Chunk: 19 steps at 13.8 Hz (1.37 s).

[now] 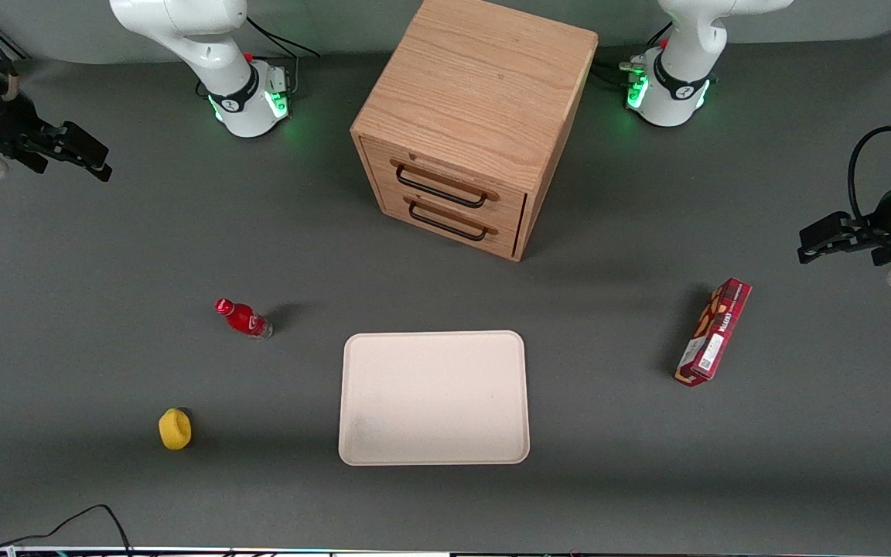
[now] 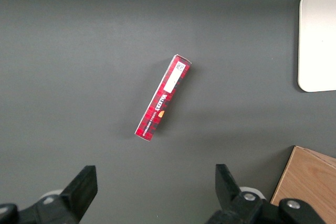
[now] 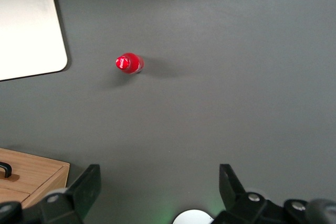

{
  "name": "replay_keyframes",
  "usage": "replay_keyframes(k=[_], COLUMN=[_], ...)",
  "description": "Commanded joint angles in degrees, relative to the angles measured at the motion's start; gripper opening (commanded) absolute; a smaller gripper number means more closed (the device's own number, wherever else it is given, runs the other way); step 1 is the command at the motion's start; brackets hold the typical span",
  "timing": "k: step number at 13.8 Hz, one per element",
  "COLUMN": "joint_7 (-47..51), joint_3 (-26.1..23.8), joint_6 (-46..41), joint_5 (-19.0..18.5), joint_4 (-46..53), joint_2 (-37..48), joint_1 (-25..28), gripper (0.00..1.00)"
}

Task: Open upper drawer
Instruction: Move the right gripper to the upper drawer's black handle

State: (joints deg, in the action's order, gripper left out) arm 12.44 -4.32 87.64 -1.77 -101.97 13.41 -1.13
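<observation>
Nearest the front camera lie a white tray (image 1: 434, 398) and a yellow object (image 1: 175, 428), low in the frame. Upper centre stands the oak cabinet (image 1: 476, 93); its upper drawer (image 1: 445, 184) sits shut, flush above the lower one (image 1: 449, 219). At the frame's upper left edge the gripper (image 1: 86, 158) hangs wide open, empty, well apart from the cabinet. A red bottle (image 1: 243, 318) stands between them.

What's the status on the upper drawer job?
Gripper open, empty, high at the working arm's end, far from the cabinet. Upper drawer shut, handle untouched. Nothing in front of it.
</observation>
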Motion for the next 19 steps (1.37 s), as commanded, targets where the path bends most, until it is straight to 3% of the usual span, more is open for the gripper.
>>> replay_keyframes(k=[1,6,12,16,19], joint_7=[-1.2,-1.8,-26.3,-28.5,-28.8], joint_3=[0.7,1.7,-0.8,-14.3,-21.6], joint_6=[-1.3,-1.8,-2.3,-1.0,3.2], joint_5=[1.2,3.0,15.0,19.9,20.7], joint_4=[1.4,2.6,6.2,14.5,17.2], joint_2=[-0.3,-1.0,-5.6,-20.1,-28.9], joint_1=[0.4,0.4,4.6,4.9,5.0], gripper=[1.00,1.00,1.00,1.00,1.00])
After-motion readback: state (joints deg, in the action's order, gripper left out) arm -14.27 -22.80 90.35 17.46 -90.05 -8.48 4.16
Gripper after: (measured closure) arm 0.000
